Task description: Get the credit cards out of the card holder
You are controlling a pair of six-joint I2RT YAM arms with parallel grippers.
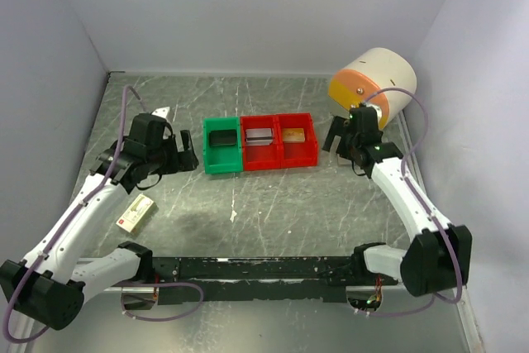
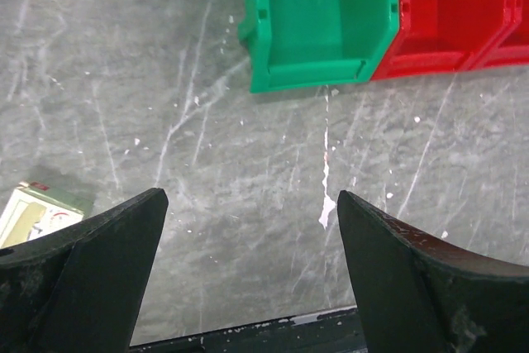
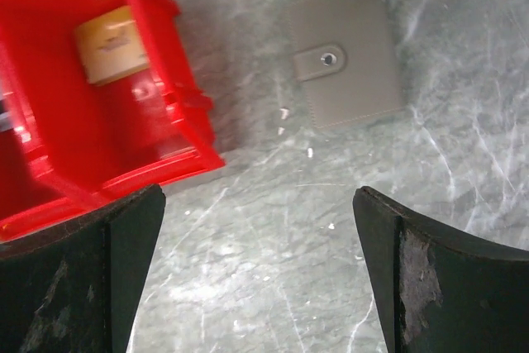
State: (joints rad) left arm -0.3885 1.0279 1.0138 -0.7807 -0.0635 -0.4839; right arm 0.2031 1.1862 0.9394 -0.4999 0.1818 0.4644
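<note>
Right jaws stand spread wide, grasping nothing, above the bare grey scratched counter point(image 3: 463, 171). Just ahead of them lies the flat grey card holder point(image 3: 347, 64), folded shut with its snap tab fastened. It sits just beside the open-topped red plastic bin point(image 3: 186, 134) without touching it. One thin orange-tan card point(image 3: 111, 43) lies inside that bin.

Left jaws are also released and empty, over bare counter short of the green plastic bin point(image 2: 318, 31). A small white-and-red box point(image 2: 37, 212) lies near their left finger.

I judge this to be the reach for the holder; whether any cards remain inside cannot be told. The next move calls for coming down onto it, one arm pinning it while the other lifts the tab.

Room there is tight: the bin on one side, a white drum with an orange face point(image 1: 376, 88) behind, and the pale side wall point(image 1: 488, 80) beyond. Open counter lies nearer the arm bases.
</note>
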